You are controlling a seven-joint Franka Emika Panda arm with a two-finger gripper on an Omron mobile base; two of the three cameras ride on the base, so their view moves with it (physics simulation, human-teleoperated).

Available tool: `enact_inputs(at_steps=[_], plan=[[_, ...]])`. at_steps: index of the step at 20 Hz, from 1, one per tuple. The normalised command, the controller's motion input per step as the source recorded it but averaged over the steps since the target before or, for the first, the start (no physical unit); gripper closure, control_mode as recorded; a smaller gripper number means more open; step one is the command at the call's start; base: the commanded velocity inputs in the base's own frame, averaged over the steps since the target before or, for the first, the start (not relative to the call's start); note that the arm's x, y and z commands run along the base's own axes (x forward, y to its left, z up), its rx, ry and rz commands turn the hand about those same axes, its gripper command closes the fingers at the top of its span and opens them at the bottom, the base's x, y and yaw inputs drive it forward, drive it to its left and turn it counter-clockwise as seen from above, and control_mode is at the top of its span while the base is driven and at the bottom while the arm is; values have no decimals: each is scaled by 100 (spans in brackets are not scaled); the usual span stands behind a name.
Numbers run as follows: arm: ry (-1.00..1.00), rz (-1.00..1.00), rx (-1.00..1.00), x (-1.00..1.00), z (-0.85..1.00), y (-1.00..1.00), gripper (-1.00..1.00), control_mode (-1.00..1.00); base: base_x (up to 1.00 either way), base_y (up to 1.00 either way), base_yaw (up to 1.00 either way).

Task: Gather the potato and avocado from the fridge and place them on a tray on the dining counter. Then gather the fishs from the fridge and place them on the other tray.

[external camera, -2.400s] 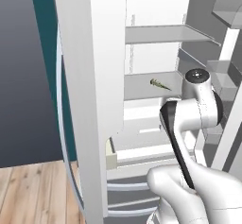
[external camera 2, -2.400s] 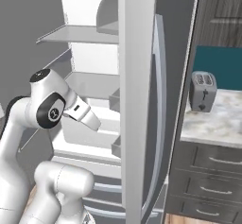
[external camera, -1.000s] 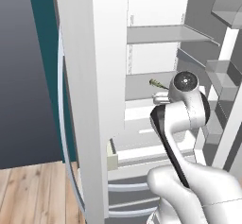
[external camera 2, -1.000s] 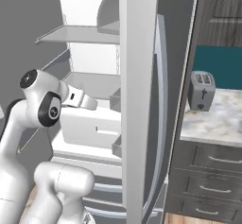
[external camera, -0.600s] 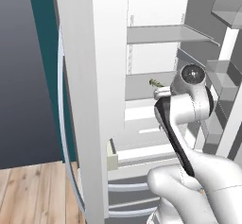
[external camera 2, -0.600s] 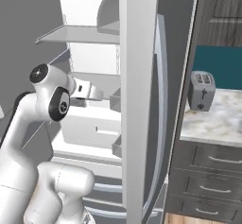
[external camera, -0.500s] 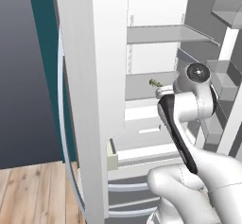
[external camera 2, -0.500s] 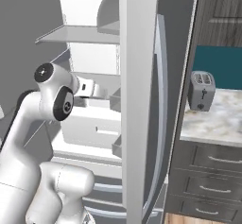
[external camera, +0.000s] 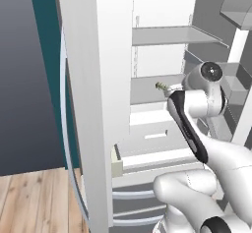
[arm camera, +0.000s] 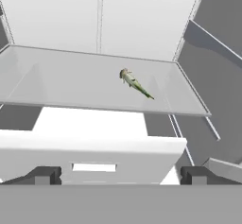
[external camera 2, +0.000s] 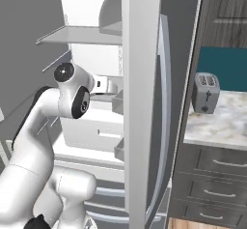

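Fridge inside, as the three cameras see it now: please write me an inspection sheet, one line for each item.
Surface: a glass shelf in the open fridge, with a white drawer below it.
Job's things: one fish lies on the shelf, toward its right side; its end also shows past the arm in the left base view. No second fish, potato, avocado or tray seen.
Clutter: nothing seen on the shelf besides the fish.
Claw: the claw is open and empty, in front of the shelf, apart from the fish.
Cables: nothing seen.
Surroundings: a toaster stands on a marbled counter right of the fridge; wood floor on the left.
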Motion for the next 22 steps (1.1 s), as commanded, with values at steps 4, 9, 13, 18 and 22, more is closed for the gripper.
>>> enact_inputs(at_steps=[4, 9, 13, 18, 22], plan=[[3, 0, -1, 61, 0, 0, -100, -100, 0, 0, 0], [5, 0, 0, 53, 0, -11, -100, -100, 0, 0, 0], [5, 0, 0, 39, -4, -20, -100, -100, 0, 0, 0], [5, 0, 0, 21, -33, -30, -100, -100, 0, 0, 0], [3, 0, 0, 16, -38, -25, -100, -100, 0, 0, 0]])
